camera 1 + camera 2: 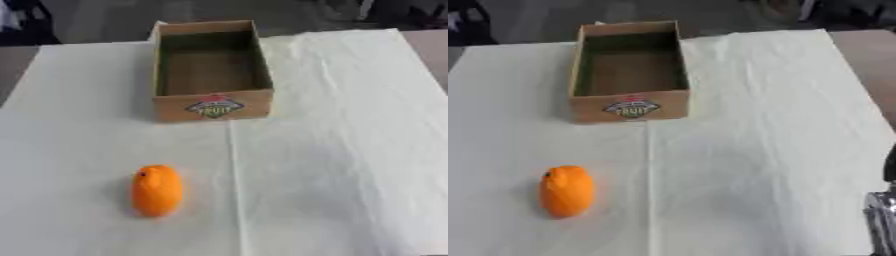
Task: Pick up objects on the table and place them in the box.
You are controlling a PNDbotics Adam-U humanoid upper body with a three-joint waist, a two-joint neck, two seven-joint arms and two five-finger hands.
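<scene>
I see one table (350, 150) in front of me. It has a white cover on it, with a fold line that runs down the middle toward the near edge.

There is one box (213, 106) on the table. It is brown cardboard and it is open on top. It sits near the far edge of the table, about in the middle between the left edge and the right edge. Its front wall has one diamond-shaped colored sticker (214, 107) on it. I can see the floor of the box, and I see nothing lying in it.

There is one orange thing (157, 190) on the table. It is round, and it has one tiny dark spot near its top end. It lies closer to the near edge, a bit to the left of the fold line. It is well apart from the box and it is not in the box yet.

My left hand does not show at all. At the right edge, near the near right corner, one silver and black bit of my right arm (881, 215) peeks in. I cannot tell how my fingers are.
</scene>
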